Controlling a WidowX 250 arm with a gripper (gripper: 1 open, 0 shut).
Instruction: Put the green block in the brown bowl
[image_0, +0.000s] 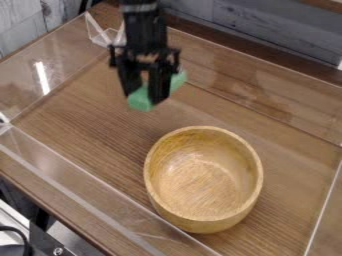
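Looking from the near edge of the table (287, 185) inward, I meet the brown bowl (201, 182) first, upright and toward the camera, set in from the lower edge of the wood and with its mouth facing up. Beyond it, up and to the left in my view, is the green block (139, 99), well apart from the rim. Its long axis seems to slant, one end low and toward the lower-left edge of the table, the other showing higher up past the right side of the fingers, though blur makes the exact angle hard to call. I judge it to be off the wood, but from this one view I can't tell how high.

Farther in, the gripper (143, 83) has its jaws clamped on the block, crossing it around the middle, with green sticking out on both sides. Only this one arm is here, so the carry is its own. The bowl lies from the jaws toward the near edge and a little to the right, so I'd bring the block that way, high enough for its low end to pass over the rim, and open only once both ends are inside the wall.
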